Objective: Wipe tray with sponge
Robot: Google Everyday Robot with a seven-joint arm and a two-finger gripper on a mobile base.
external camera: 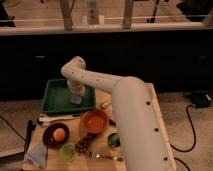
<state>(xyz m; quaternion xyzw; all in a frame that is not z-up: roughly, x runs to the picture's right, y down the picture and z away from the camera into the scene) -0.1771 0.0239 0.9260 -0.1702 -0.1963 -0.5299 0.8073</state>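
Camera view, seen from the front of the counter (pixel 80 162).

- Tray (pixel 56 100): green, at the back left of the counter, flat, nothing loose in it that I can make out.
- Arm: rises from the lower right, bends at the elbow above the tray and drops straight down.
- Hand (pixel 75 95): low over the right half of the tray, close to its right rim.
- Sponge (pixel 75 101): a pale block right at the tip of the hand, at or just above the tray floor. I cannot tell whether the hand is clenched on it or only resting against it.
- Nearby: orange bowl (pixel 95 120) just in front of the tray's right corner. A dark bowl (pixel 56 135) sits further front left.

Judgement: the wiping step is under way, and the left half looks not yet covered.

How to do it well:
1. Press down lightly and evenly, so the sponge stays flat and the tray does not slide.
2. Sweep left in straight, overlapping passes.
3. Stop short of each rim rather than ramming it.
4. Stay inside the front rim, away from the orange bowl.
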